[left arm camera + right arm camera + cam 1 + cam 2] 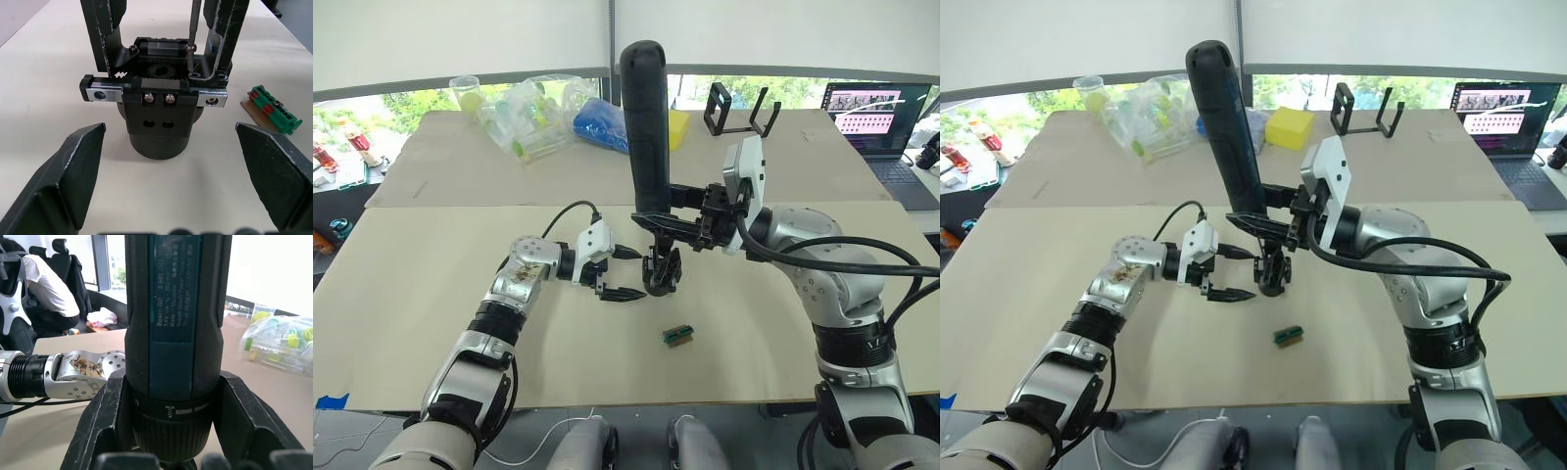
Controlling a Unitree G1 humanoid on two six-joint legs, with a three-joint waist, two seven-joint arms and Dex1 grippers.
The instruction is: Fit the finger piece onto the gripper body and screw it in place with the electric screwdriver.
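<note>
While the right gripper [658, 217] is clamped around the electric screwdriver [646, 127], holding it upright, the thin bit comes down onto the top of the gripper body [155, 110]. That body stands on a beige table [431, 323], with two black prongs sticking up from it. The left gripper [625, 273] sits just beside it, fingers spread wide, nothing in them. A small green-and-brown block [678, 335] lies near. Further back: clear plastic bags [530, 113], a yellow box [1289, 126], a laptop [881, 117], big windows behind.
</note>
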